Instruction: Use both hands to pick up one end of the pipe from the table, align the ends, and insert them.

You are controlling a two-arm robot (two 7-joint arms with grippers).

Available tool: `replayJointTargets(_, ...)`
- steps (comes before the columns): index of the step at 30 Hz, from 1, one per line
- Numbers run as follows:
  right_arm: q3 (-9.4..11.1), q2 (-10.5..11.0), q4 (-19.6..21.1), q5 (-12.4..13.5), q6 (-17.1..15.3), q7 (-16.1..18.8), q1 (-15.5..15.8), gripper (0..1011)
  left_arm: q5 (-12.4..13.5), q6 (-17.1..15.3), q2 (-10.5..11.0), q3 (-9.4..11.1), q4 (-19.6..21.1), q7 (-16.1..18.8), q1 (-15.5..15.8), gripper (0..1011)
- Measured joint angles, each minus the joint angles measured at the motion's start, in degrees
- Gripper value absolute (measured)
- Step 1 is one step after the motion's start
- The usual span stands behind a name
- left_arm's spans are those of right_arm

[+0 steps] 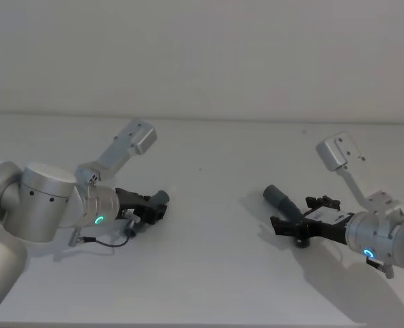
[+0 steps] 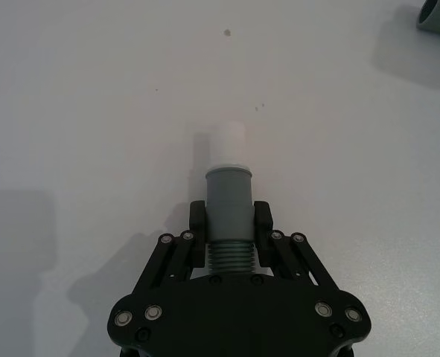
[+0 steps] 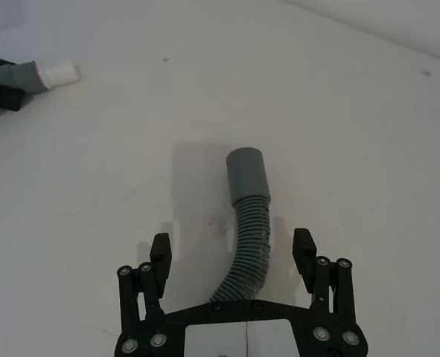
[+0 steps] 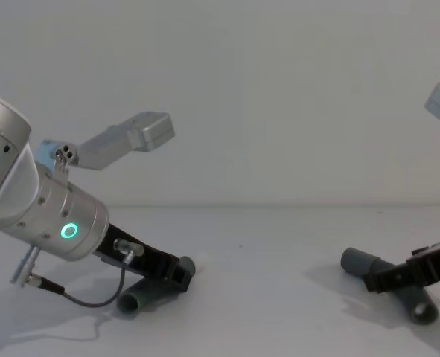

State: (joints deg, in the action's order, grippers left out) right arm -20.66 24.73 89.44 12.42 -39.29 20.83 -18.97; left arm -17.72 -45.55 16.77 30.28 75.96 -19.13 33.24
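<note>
My left gripper [image 2: 230, 224] is shut on the shorter pipe piece [image 2: 228, 195], clamping it just behind its white-tipped end [image 2: 228, 141]. In the chest view that piece [image 4: 147, 294] slopes down to the table [image 4: 264, 297], white tip [image 4: 202, 262] pointing right. The longer ribbed piece [image 3: 248, 249] lies on the table at the right, its smooth collar [image 3: 246, 172] pointing away from my right gripper [image 3: 231, 249]. That gripper is open, a finger on each side of the ribbed section without touching it. In the head view the grippers [image 1: 154, 209] [image 1: 303, 216] are well apart.
The table [image 1: 215, 273] is bare white between the two pipe pieces, with a few small dark specks [image 2: 226, 32]. A plain wall stands behind its far edge [image 1: 202, 119]. A thin cable [image 4: 78, 297] loops below my left wrist.
</note>
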Motion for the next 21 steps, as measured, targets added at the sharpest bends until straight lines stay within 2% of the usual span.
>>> replayJointTargets(21, 0.16, -1.49, -1.01, -0.49, -2.90, 0.36, -0.65, 1001, 0.00, 0.00, 0.00, 0.00, 0.00, 0.01, 0.00, 365)
